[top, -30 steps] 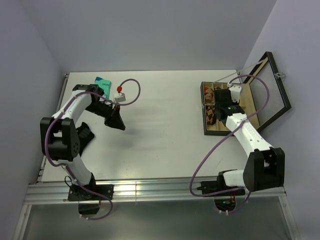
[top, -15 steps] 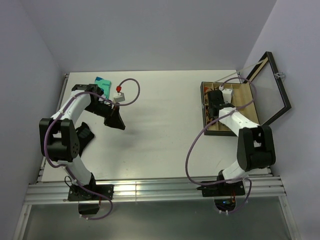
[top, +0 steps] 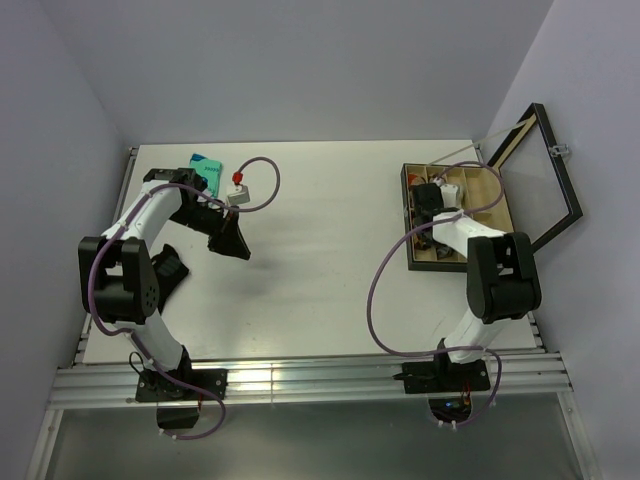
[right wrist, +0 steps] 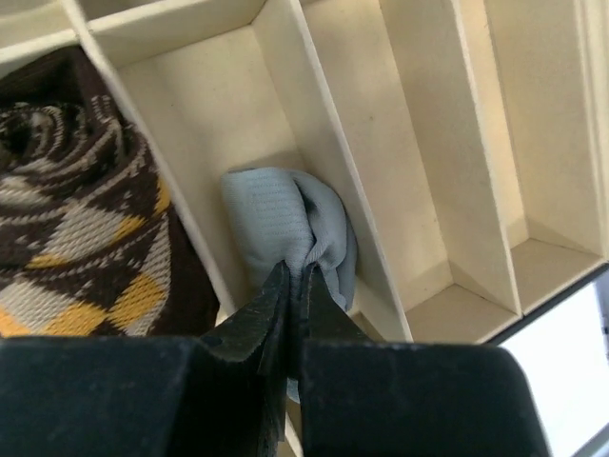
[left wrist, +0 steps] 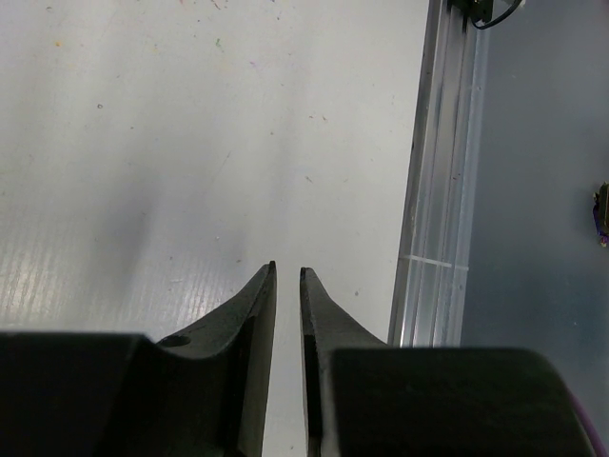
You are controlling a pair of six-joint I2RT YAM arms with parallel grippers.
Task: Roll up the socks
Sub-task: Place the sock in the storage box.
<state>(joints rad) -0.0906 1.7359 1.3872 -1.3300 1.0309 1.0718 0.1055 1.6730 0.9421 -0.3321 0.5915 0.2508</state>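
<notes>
A pale grey-blue sock [right wrist: 276, 224] lies bunched in a narrow compartment of the wooden divider box [right wrist: 328, 152]. My right gripper [right wrist: 288, 273] is shut on a fold of that sock at its near end, reaching down into the box [top: 408, 222]. In the top view the right wrist [top: 430, 198] hangs over the box's left half. A rolled brown sock with a yellow and white argyle pattern [right wrist: 67, 219] fills the compartment to the left. My left gripper [left wrist: 286, 271] hovers over bare table, its jaws a narrow gap apart with nothing between them.
The box's framed lid [top: 548, 185] stands open to the right. A teal flat packet [top: 206, 165] lies at the back left, and a dark cloth [top: 170, 268] sits by the left arm. The table's metal edge rail [left wrist: 433, 190] runs close to the left gripper.
The right arm has folded in and swung left over the box, carrying its gripper into the box's left half. The left arm has stayed still.
</notes>
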